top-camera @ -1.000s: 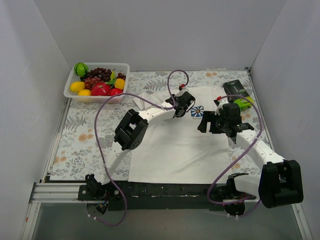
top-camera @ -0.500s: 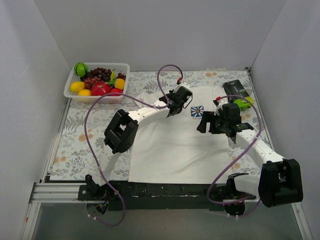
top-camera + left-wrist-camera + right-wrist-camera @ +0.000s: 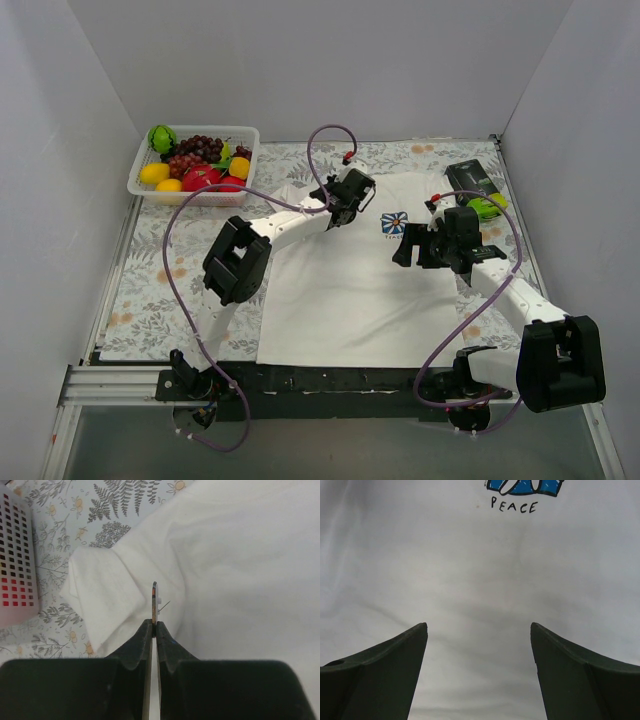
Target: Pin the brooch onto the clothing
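The white T-shirt (image 3: 350, 280) lies flat on the floral tablecloth, its blue square logo (image 3: 394, 224) on the chest. My left gripper (image 3: 333, 217) is over the shirt's upper left, near the sleeve. In the left wrist view it (image 3: 154, 624) is shut on the brooch (image 3: 154, 600), a thin disc seen edge-on, its pin pointing right above the shirt (image 3: 240, 570). My right gripper (image 3: 408, 250) is open and empty just below the logo; in the right wrist view it (image 3: 479, 626) hovers over the shirt (image 3: 475, 570) with the logo (image 3: 522, 485) ahead.
A white basket of fruit (image 3: 195, 160) stands at the back left. A dark and green device (image 3: 476, 186) lies at the back right beside the shirt. Grey walls enclose the table. The left arm's purple cable (image 3: 320, 150) loops above the shirt.
My left gripper has moved up with the brooch. The right arm has barely moved.
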`<control>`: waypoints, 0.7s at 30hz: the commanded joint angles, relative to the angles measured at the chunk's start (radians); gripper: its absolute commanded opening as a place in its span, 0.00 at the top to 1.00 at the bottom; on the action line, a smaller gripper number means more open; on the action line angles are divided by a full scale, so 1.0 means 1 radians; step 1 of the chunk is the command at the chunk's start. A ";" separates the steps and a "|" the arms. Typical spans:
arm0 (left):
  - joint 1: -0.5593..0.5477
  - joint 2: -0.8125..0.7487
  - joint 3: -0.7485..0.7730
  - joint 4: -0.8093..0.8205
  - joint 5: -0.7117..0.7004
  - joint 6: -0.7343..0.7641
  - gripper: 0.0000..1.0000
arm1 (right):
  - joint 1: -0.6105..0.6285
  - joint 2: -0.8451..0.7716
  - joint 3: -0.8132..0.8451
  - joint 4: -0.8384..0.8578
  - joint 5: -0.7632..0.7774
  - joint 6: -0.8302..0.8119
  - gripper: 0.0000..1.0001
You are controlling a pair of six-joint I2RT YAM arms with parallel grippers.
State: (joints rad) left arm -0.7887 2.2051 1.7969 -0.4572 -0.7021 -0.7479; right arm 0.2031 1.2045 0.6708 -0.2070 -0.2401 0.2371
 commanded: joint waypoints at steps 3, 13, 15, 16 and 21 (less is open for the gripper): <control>0.019 0.021 -0.007 -0.024 -0.100 0.051 1.00 | -0.004 0.004 -0.014 0.040 -0.021 0.005 0.10; 0.019 0.119 0.044 -0.032 -0.155 0.114 1.00 | -0.004 0.003 -0.016 0.040 -0.024 0.004 0.10; 0.019 0.136 0.051 -0.032 -0.158 0.119 1.00 | -0.005 0.003 -0.017 0.038 -0.021 0.002 0.10; 0.019 0.140 0.053 -0.031 -0.157 0.122 1.00 | -0.004 0.001 -0.017 0.038 -0.019 0.004 0.10; 0.013 0.156 0.062 -0.032 -0.122 0.128 1.00 | -0.005 0.003 -0.019 0.040 -0.016 0.004 0.10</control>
State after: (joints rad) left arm -0.7738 2.3497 1.8244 -0.4866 -0.8341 -0.6312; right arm 0.2031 1.2053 0.6563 -0.2001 -0.2470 0.2371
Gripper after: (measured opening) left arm 0.028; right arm 0.901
